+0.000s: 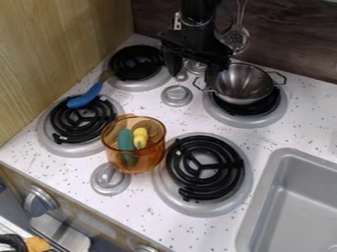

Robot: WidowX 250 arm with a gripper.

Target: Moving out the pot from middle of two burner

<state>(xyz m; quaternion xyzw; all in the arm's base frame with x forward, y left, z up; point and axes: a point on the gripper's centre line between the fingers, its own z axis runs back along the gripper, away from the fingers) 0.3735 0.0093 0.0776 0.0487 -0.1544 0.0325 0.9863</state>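
Observation:
An amber see-through pot (156,153) stands upright between the two front burners, overlapping the inner edges of both in this view. Inside it lie a green item (125,140) and a yellow item (140,138). My gripper (192,76) hangs near the back of the stove top, above and behind the amber pot and well apart from it. Its two fingers are spread open with nothing held between them. One finger is close to the left handle of a metal pot (242,82) on the back right burner; whether they touch I cannot tell.
The left front burner (82,119) has a blue-handled utensil (85,97) across its back edge. At right front is another burner (205,167), with the grey sink (262,197) to its right. Round silver knobs (177,95) dot the white counter. A wooden wall (59,54) borders the left.

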